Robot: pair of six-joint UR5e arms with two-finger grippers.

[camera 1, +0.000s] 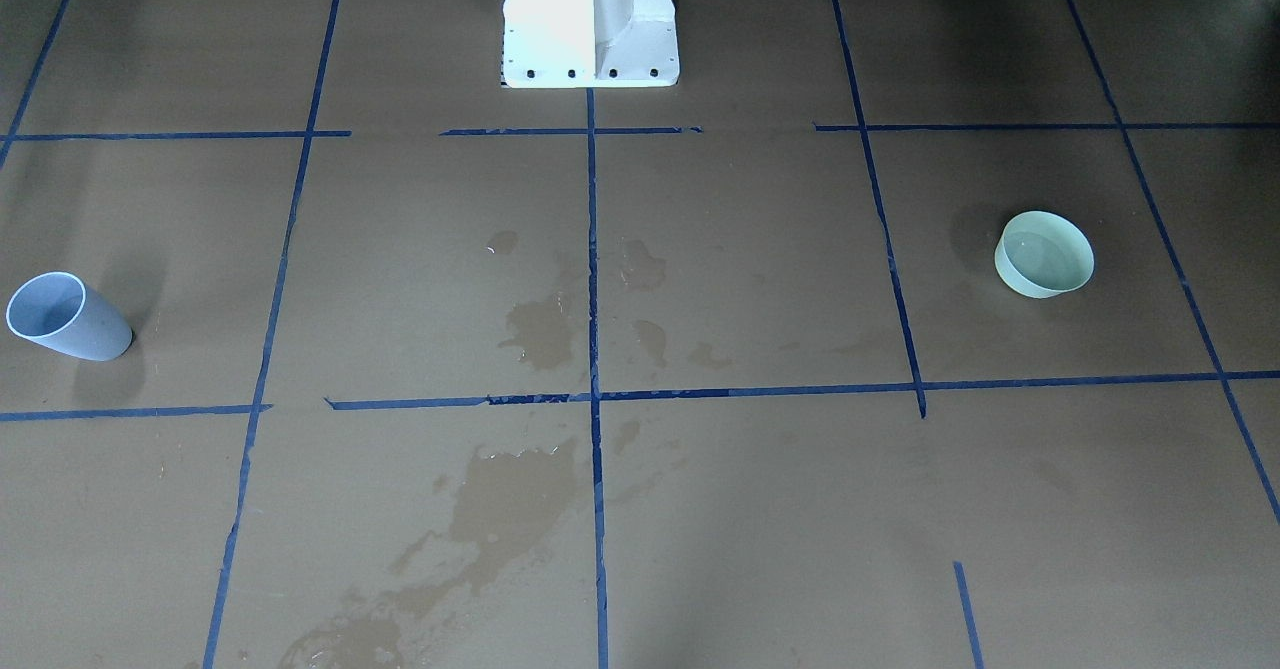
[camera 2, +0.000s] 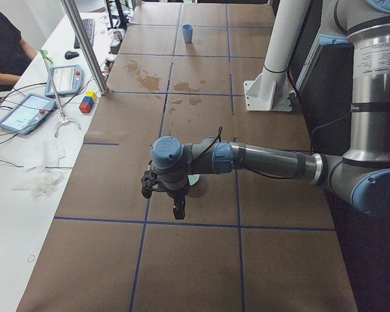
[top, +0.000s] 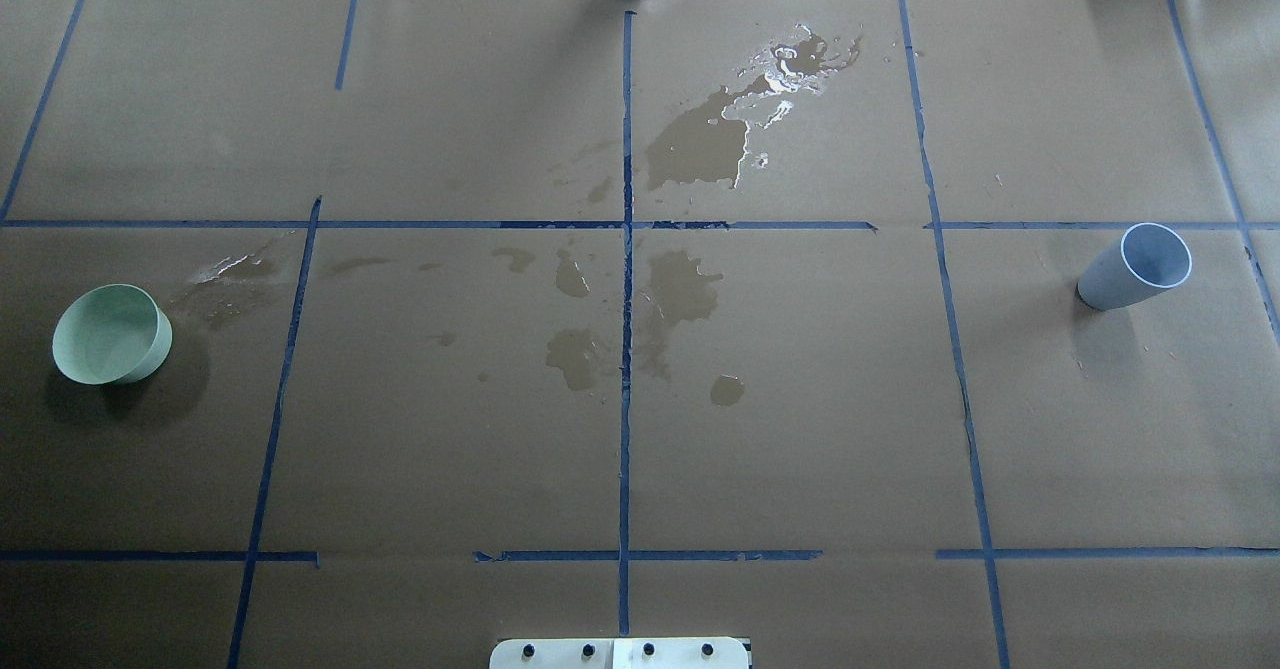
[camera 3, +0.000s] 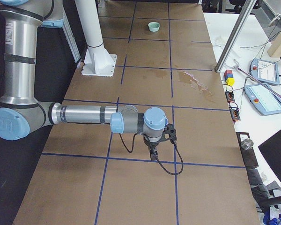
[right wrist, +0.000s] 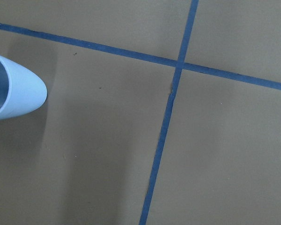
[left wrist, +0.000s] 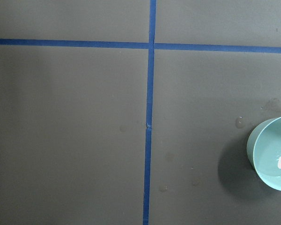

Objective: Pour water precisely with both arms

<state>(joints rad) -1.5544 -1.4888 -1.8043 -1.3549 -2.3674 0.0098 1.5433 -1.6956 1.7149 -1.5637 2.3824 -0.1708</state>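
presently, left gripper (camera 2: 176, 209) and right gripper (camera 3: 153, 153) hang beside their vessels; both jaws are wide open. water (left wrist: 280, 162) glints in the green bowl (camera 1: 1012, 274), well apart from the blue cup (camera 1: 90, 334). hazard: the shallow bowl may slop when lifted, adding to wet stains (top: 690, 144).

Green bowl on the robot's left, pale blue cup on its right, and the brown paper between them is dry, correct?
Not dry. The overhead view shows dark wet stains and glinting water on the brown paper between them. The green bowl is on the robot's left, the pale blue cup on its right, as you said.
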